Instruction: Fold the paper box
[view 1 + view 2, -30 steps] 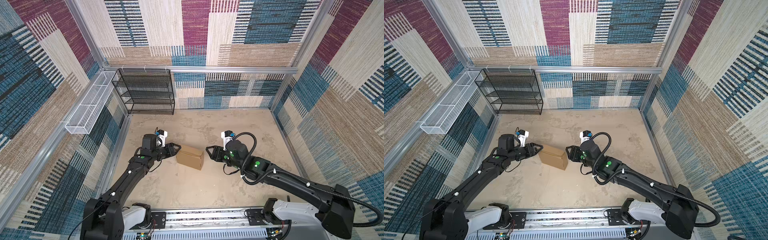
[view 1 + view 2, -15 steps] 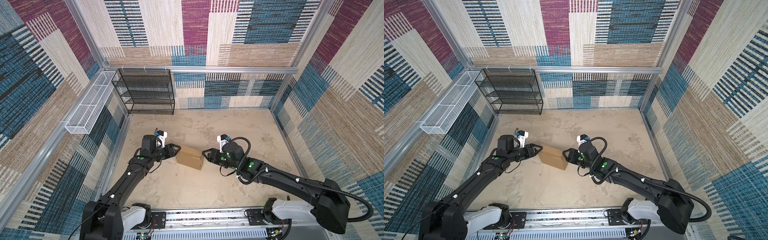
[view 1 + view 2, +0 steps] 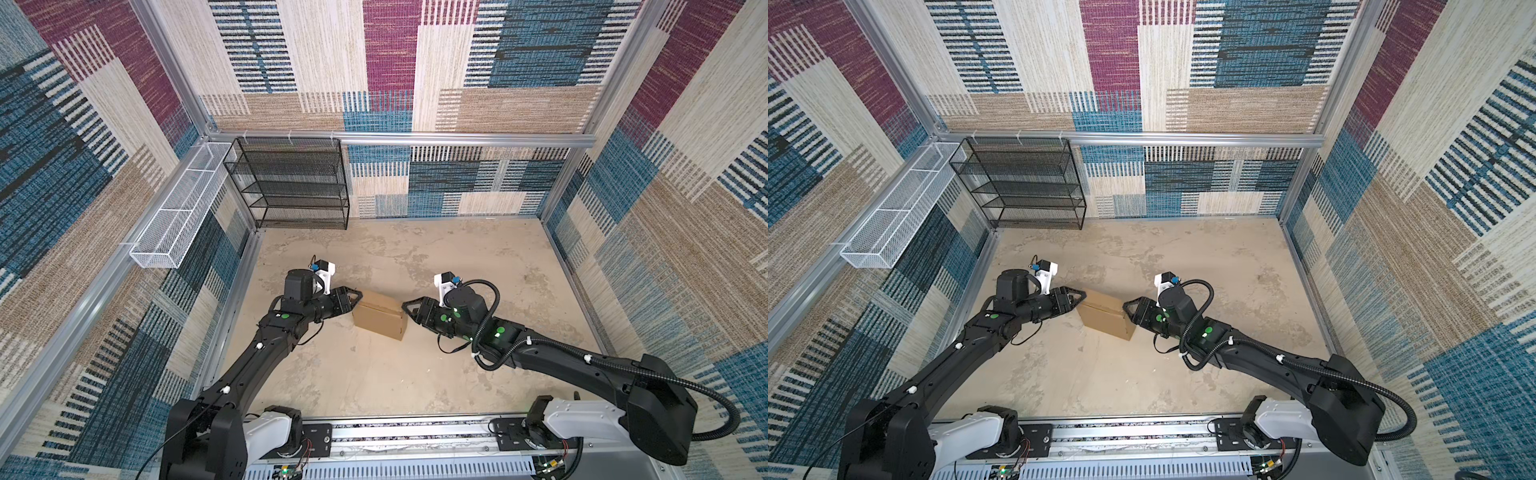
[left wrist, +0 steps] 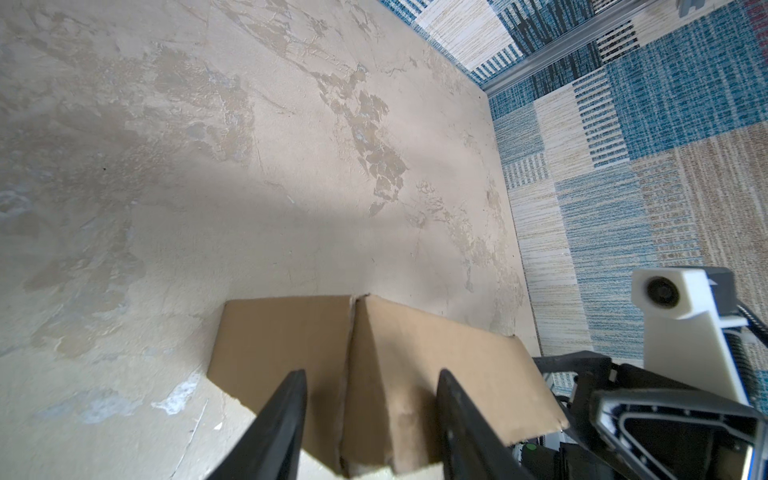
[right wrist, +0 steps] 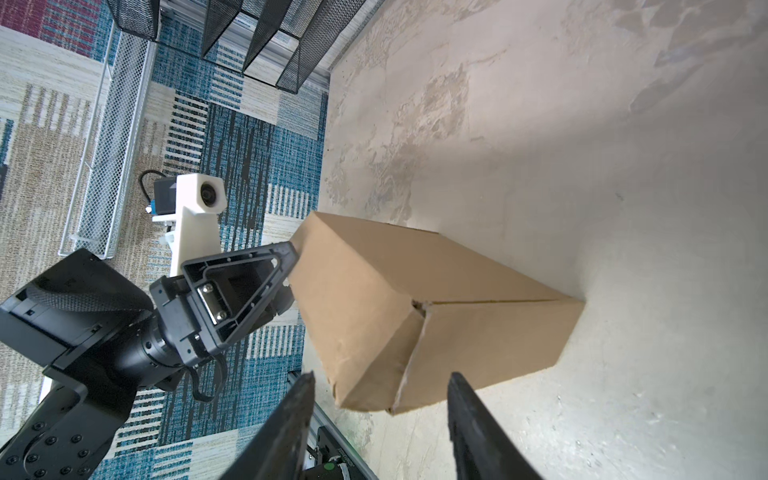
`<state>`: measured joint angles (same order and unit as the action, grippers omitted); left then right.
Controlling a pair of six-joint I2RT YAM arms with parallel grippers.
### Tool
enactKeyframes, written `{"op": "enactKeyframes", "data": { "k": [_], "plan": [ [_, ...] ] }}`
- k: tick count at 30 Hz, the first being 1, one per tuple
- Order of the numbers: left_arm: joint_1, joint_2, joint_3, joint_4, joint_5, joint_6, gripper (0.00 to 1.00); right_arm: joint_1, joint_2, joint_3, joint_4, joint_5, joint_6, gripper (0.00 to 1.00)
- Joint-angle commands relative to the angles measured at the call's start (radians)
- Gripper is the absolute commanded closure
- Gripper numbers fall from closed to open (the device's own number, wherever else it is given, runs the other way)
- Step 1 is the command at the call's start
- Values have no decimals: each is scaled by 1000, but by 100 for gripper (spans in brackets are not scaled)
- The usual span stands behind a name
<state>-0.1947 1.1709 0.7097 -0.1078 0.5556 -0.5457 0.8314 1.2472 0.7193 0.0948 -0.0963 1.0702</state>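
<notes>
Beige mottled floor (image 3: 457, 270) carries the closed paper box (image 3: 379, 316), left gripper (image 4: 370, 374) touching one end, right gripper (image 5: 381, 376) just beside the other, both with jaws parted, empty.

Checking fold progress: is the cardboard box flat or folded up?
Folded up: the paper box is a closed rectangular block, its flaps meeting along seams.

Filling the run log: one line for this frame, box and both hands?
paper box: folded closed, on table | left hand: open, touching one box end | right hand: open, at opposite end
</notes>
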Motion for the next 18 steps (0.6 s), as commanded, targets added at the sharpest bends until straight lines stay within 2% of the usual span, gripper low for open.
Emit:
{"op": "enactKeyframes", "data": {
  "k": [1,6,18],
  "plan": [
    [-1,4,-4,-12,-11,5,47,1,7,-6,64,-5,35,44],
    [-3,7,-6,-5,-10,3,47,1,-2,-20,59,17,48,44],
    [-5,21,-9,8,-9,2,49,2,77,-7,113,-23,51,47]
  ]
}}
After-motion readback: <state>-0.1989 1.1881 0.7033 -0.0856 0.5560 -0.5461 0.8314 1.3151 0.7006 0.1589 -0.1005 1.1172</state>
